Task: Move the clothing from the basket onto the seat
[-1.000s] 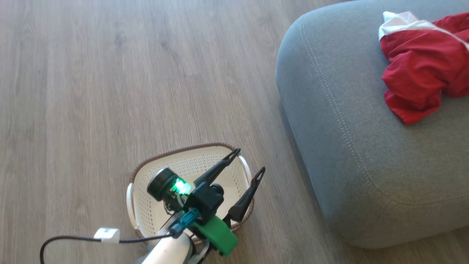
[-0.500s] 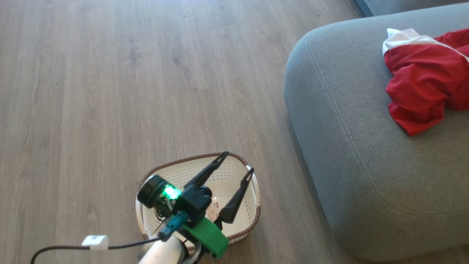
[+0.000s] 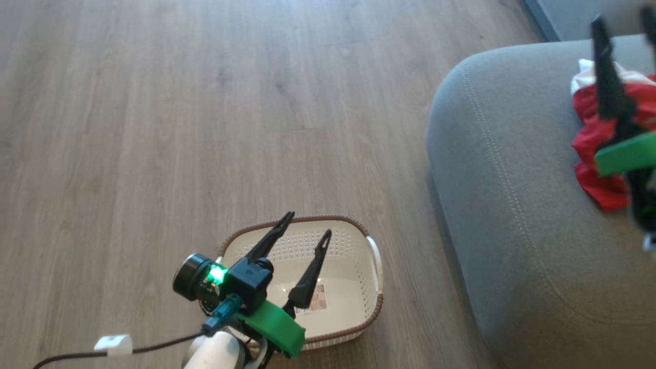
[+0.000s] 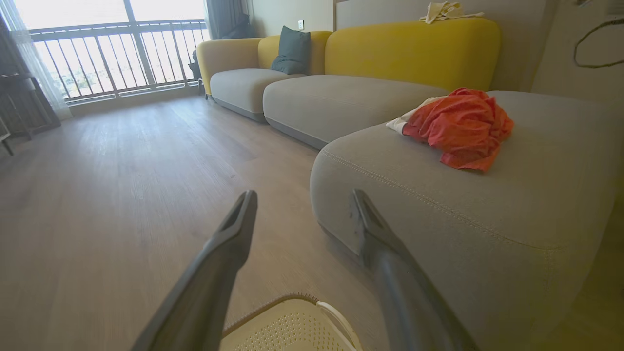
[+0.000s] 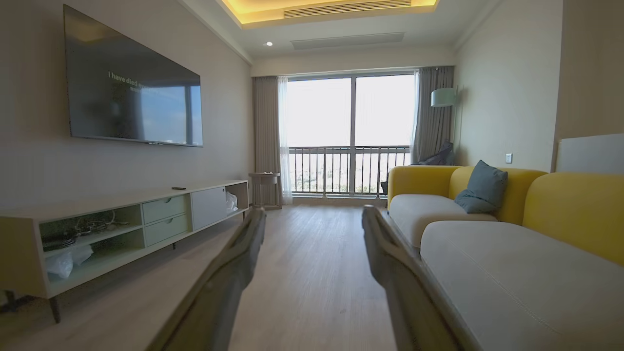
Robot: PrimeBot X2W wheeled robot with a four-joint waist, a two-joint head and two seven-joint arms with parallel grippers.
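Head view: L hand (image 3: 309, 224) spread wide over basket (image 3: 377, 307); R hand (image 5: 313, 210) spread too; clothing (image 3: 589, 136) on seat (image 3: 512, 205).

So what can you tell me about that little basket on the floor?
The basket is small, cream-white plastic with rows of tiny holes and a brown woven-looking rim, with a white handle on the side. It stands upright on the wooden floor beside the grey sofa, holding no clothes, just a paper label. The robot's open left hand hangs over it.
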